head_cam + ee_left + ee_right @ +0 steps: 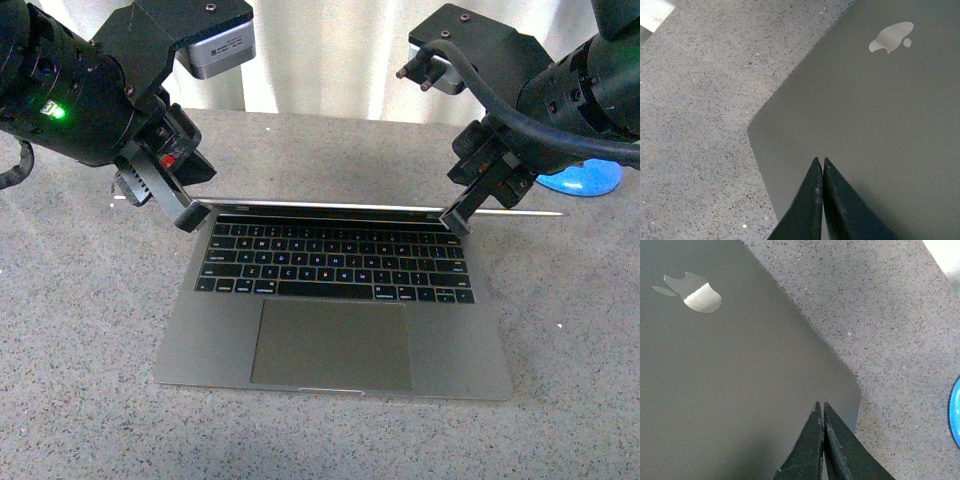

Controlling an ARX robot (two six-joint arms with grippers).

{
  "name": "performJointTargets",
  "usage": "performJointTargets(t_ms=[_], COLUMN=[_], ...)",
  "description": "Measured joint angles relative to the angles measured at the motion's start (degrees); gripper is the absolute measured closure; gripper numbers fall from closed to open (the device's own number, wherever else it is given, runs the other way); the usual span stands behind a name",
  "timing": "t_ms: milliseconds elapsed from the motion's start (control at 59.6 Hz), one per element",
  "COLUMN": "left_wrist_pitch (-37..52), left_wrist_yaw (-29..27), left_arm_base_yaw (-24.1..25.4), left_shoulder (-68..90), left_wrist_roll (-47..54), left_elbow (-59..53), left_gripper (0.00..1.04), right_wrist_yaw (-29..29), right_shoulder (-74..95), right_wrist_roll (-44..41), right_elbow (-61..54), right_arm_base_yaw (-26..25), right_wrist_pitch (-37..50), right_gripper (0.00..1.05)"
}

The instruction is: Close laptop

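The left gripper (186, 216), jaws pinched together and empty, presses the top left corner of the lid (330, 205). The laptop (330, 345) sits open on the table (80, 380), keyboard exposed, its lid edge-on and apparently partway down. The right gripper (456, 220), also pinched empty, meets the right corner.

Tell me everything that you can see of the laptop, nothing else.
The laptop is slim, grey and looks like metal. It lies on the speckled table, front edge toward the camera. Its base shows a black keyboard and a large trackpad. The lid is partly lowered: the front view shows only its thin edge, the screen hidden. Its outside bears an apple logo. The shut left gripper and right gripper seem to rest on the lid near its free corners.
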Motion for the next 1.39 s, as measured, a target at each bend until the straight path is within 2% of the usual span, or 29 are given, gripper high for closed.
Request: performJointTargets(t_ms=[504, 1393], left_wrist_pitch=[0.0, 3.2], left_wrist_yaw=[0.8, 2.1], left_arm_base_yaw=[-1.9, -2.2], left_shoulder=[-0.7, 1.2], left_wrist_roll=[0.0, -0.7], left_elbow=[-2.2, -4.6], left_gripper=[1.01, 1.01], right_wrist_yaw=[-0.1, -1.0], right_shoulder=[0.0, 1.1], right_wrist_roll=[1.7, 3.6], right_elbow=[-3.7, -7.1], right_arm_base_yaw=[0.7, 0.9], right_wrist_pitch=[2.8, 6.1], right_gripper=[1.04, 1.04])
